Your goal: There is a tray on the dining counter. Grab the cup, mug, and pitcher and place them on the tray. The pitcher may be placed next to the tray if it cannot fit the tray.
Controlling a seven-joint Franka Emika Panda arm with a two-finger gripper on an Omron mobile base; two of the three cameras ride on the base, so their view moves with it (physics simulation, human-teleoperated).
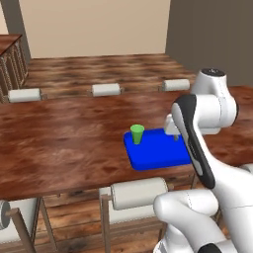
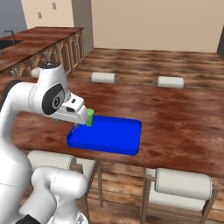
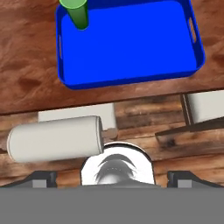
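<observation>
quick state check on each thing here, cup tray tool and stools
cup: upright on the tray, at a corner, nothing gripping it
tray: flat on the counter near its edge, holding the cup
tool: open, holding nothing
stools: at the counter's sides

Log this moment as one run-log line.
cup: upright on tray, near a corner | gripper: open, empty, short of tray | mug, pitcher: not yet on tray

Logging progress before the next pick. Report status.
Gripper open, empty, short of the tray. Cup upright on the tray. Nothing in the way.
</observation>
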